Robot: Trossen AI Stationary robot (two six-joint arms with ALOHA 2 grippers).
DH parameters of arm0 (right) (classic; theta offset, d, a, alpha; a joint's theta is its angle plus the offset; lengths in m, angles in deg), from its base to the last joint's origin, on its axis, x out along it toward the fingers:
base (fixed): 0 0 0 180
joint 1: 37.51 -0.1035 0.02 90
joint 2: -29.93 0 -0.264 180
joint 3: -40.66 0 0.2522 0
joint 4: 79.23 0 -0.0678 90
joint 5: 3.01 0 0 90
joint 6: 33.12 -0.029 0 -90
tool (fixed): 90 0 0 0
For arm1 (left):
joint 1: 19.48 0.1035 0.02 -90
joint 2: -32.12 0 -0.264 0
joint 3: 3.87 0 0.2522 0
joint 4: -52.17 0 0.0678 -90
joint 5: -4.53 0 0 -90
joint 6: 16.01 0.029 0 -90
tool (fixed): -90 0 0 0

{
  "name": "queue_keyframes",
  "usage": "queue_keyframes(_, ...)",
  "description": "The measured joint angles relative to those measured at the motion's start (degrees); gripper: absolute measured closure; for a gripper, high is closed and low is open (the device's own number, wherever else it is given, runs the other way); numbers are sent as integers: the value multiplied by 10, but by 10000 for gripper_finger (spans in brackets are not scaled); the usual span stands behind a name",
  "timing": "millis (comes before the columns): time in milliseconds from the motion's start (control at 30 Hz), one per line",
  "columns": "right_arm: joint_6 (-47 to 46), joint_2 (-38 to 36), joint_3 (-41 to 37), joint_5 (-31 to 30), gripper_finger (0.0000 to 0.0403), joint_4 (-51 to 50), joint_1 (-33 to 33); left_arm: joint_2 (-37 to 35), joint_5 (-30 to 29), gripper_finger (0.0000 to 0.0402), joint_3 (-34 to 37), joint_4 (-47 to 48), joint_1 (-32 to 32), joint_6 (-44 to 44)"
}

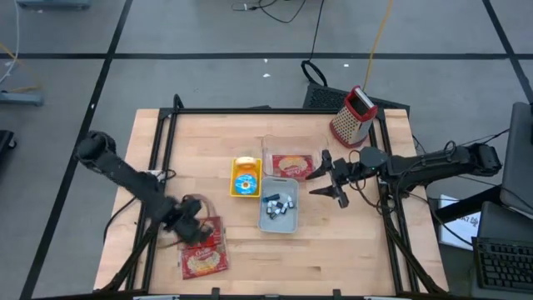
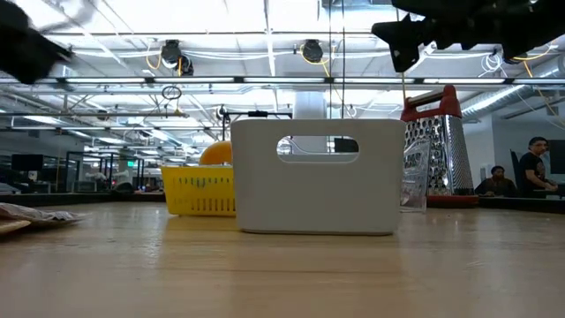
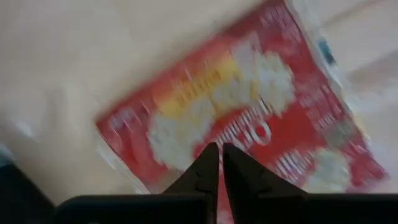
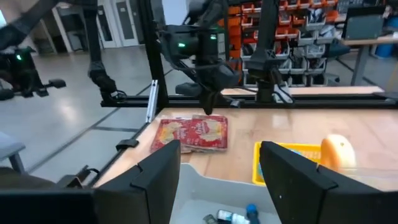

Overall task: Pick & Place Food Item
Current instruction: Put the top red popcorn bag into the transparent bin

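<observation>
While the pale wooden table with its fine plank grain fills the high view, two dark jointed arms reach over it from either side. A steel box grater with a red top and red base stands at the far right corner, tapering upward. Near the middle sit three containers: a clear plastic bin with a red printed food packet lying in it, a grey rectangular bin with smooth walls and a slotted handle, holding several small dark and blue items, and a yellow slotted basket with a round orange and blue object inside. Two more flat red packets, glossy and crinkled with yellow and white print, lie overlapping at the near left of the table. The left gripper is down over these packets with its fingers pressed together, tips raised clear of the wrapper, not touching it. The right gripper hangs just right of the clear bin, its fingers spread apart, nothing between them
</observation>
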Motion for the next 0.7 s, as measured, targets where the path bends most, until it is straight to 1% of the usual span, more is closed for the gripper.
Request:
queue_keyframes(100,-9,0,0,0,195,0,-13,0,-42,380,0,-13,-73,-109)
queue_keyframes(167,-2,0,0,0,195,1,-25,7,-47,380,0,-21,-104,-173)
queue_keyframes(267,4,2,0,-6,195,2,-41,13,-40,380,0,-31,-141,-259)
queue_keyframes(367,5,9,0,-31,195,0,-57,14,-32,380,0,-30,-163,-271)
queue_keyframes(433,6,16,0,-45,195,5,-66,15,-40,380,0,-33,-168,-267)
queue_keyframes(600,-3,34,0,-46,195,23,-84,16,-62,380,-1,-65,-188,-297)
queue_keyframes(700,-2,43,0,-45,195,30,-93,24,-87,380,1,-65,-182,-307)
